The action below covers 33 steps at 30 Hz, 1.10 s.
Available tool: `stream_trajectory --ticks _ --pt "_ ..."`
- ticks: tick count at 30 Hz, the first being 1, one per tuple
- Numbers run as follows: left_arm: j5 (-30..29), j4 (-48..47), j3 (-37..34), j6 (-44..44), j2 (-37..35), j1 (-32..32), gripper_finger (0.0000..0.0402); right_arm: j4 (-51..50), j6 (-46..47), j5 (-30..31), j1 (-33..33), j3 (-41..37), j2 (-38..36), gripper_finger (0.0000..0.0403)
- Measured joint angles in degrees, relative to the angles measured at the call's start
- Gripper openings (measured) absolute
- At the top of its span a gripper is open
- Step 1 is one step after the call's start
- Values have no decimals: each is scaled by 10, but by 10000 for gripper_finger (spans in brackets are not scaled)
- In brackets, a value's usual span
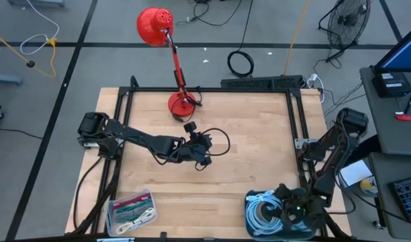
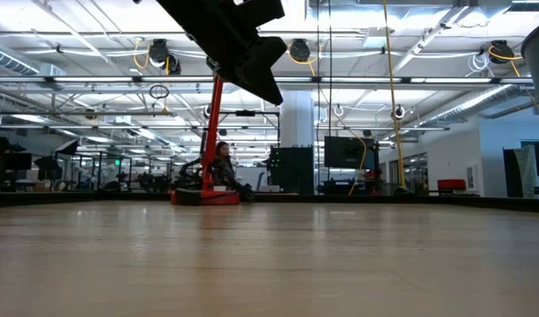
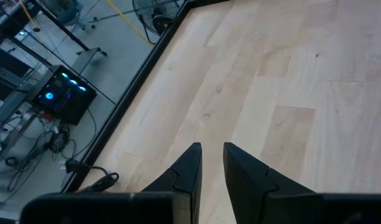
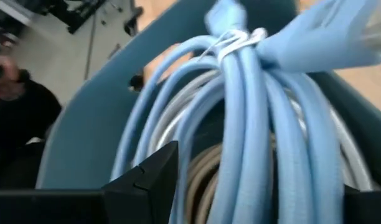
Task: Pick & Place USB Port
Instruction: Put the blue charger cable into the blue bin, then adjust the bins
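A light wooden table (image 1: 259,168) with a black frame fills the overhead view. At its near edge, on the right, sits a blue bin (image 1: 254,199) packed with coiled light-blue cables (image 1: 262,210). The right end effector (image 1: 291,214) is down inside this bin; in its wrist view its dark fingers (image 4: 147,177) stand spread, with a tied bundle of the light-blue cable (image 4: 253,124) rising between them. Whether the fingers touch the cable cannot be told. No single USB piece can be picked out from the rest of the bundle.

Also at the near edge, on the left, rests a clear container (image 1: 131,212) holding white and coloured cables, well apart from the blue bin.

Farther in, near the middle of the table, the left arm reaches across from the left side. The left end effector (image 1: 204,161) hangs above bare wood, its two dark fingers (image 3: 187,171) close together with a narrow gap between them and nothing held. A thin black cord (image 1: 222,138) loops beside its wrist.

Beyond it, at the far edge of the table, stands a red desk lamp (image 1: 172,60) on a round red base, its shade leaning out over the floor behind. In the level view the lamp's base (image 2: 205,195) shows across the wood, and a person (image 2: 224,167) sits in the room beyond.

On the grey floor past the table lie a black power strip (image 1: 262,82), a coil of black cable (image 1: 240,64) and a floor fan (image 1: 346,23).
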Motion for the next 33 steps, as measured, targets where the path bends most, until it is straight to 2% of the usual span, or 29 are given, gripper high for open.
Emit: stream_trajectory --ticks 7,22,29,33 --pt "12 1 0 0 0 0 69 -80 -13 -17 -17 7 -34 178" --pt "25 0 0 -3 0 0 69 -411 -40 -102 -62 170 -38 175" --pt "24 0 0 -1 0 0 69 -648 43 -180 -76 215 -38 156" --pt "24 0 0 -1 0 0 69 -718 63 -192 -77 227 -38 151"
